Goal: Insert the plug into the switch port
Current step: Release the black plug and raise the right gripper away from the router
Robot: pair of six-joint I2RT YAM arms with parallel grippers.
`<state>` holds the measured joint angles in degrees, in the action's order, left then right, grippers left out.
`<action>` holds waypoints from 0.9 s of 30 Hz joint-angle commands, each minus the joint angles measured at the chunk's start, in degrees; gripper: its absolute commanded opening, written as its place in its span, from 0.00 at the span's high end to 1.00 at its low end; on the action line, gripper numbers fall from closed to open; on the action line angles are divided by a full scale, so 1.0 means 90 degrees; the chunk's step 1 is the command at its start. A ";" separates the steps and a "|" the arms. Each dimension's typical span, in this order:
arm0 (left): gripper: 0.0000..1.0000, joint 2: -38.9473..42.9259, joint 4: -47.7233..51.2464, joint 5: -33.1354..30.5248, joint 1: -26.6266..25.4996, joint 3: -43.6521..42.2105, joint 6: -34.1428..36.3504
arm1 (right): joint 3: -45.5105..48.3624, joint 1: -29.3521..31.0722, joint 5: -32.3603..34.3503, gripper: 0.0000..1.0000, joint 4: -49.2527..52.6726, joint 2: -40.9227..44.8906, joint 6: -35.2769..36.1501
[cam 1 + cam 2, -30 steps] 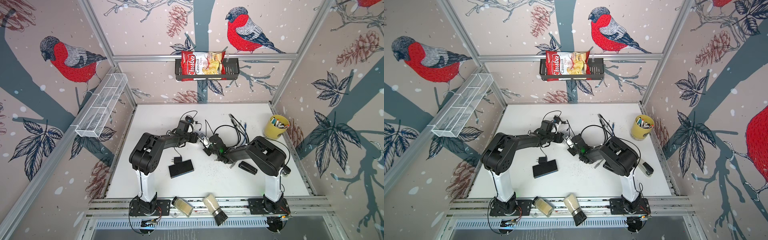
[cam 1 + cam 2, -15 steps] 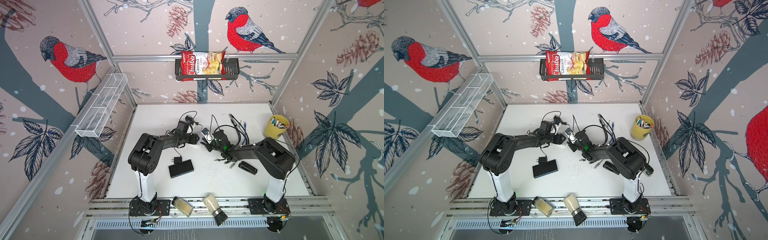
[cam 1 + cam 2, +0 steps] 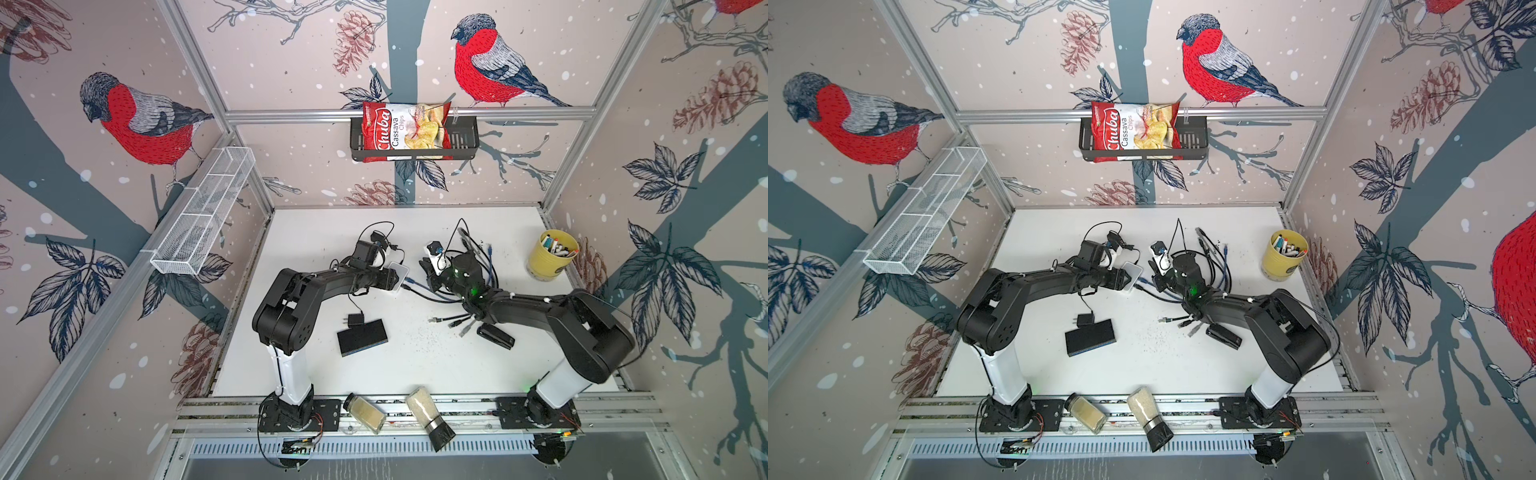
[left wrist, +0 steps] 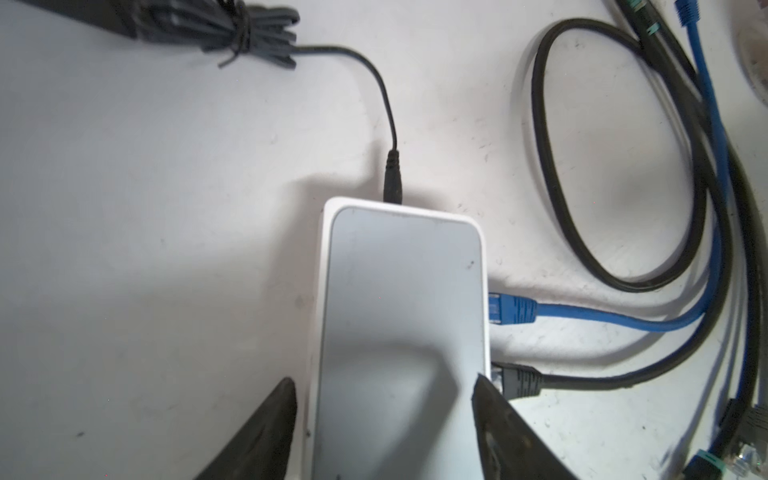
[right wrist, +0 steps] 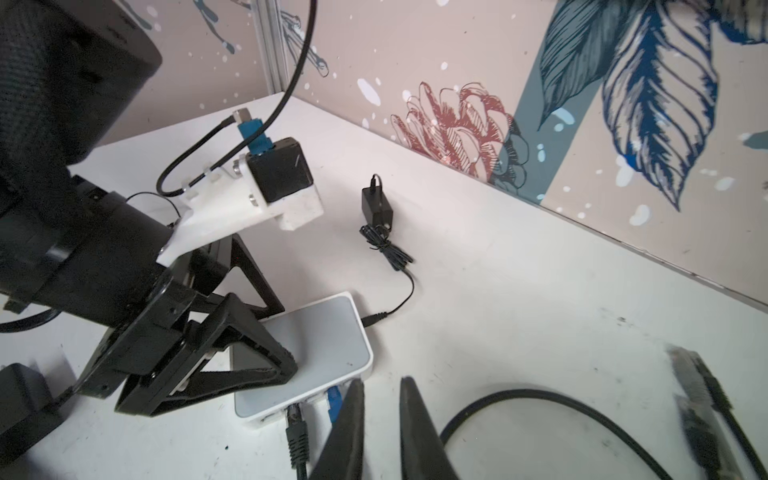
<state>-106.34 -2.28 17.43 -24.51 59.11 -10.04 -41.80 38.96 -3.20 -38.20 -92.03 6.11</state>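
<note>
The white switch (image 3: pixel 400 271) (image 3: pixel 1133 272) lies flat at mid-table. A blue plug (image 4: pixel 511 311) and a black plug (image 4: pixel 519 380) sit in ports on its side, and a thin power lead enters one end. My left gripper (image 4: pixel 383 378) (image 3: pixel 392 278) stands open astride the switch (image 4: pixel 399 311), with a small gap at one finger. My right gripper (image 5: pixel 381 380) (image 3: pixel 429 271) is a little way off the port side. It is nearly shut, with only bare table in the narrow slit. Its fingers are well above the blue plug (image 5: pixel 333 399).
Loose network cables (image 3: pixel 453 322) and a black cable loop (image 4: pixel 615 166) lie right of the switch. A black box (image 3: pixel 362 336) with an adapter (image 3: pixel 355 320), a dark stapler-like object (image 3: pixel 494 336) and a yellow cup (image 3: pixel 552 255) stand around. Two spice jars (image 3: pixel 365 413) lie on the front rail.
My right gripper has risen from the switch's port side. The left gripper's jaws have widened around the switch.
</note>
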 commanded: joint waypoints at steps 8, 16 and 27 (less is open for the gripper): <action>0.21 0.0257 0.0566 -0.0130 -0.0220 0.0338 0.0194 | 0.0380 -0.0043 0.0582 0.80 0.0421 0.1514 -0.0075; 0.03 -0.0466 0.1804 -0.1785 -0.0836 0.1258 0.0282 | 0.0779 -0.0052 0.0852 0.75 0.0645 0.2768 -0.0064; 0.02 -0.0522 0.2248 -0.2661 -0.0929 0.1559 0.0103 | 0.1070 -0.0051 0.1011 0.72 0.0943 0.3360 0.0032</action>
<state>-111.50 16.03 -3.79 -32.71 72.49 -8.99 -32.45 38.50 5.41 -29.69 -62.17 6.13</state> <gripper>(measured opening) 0.977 0.279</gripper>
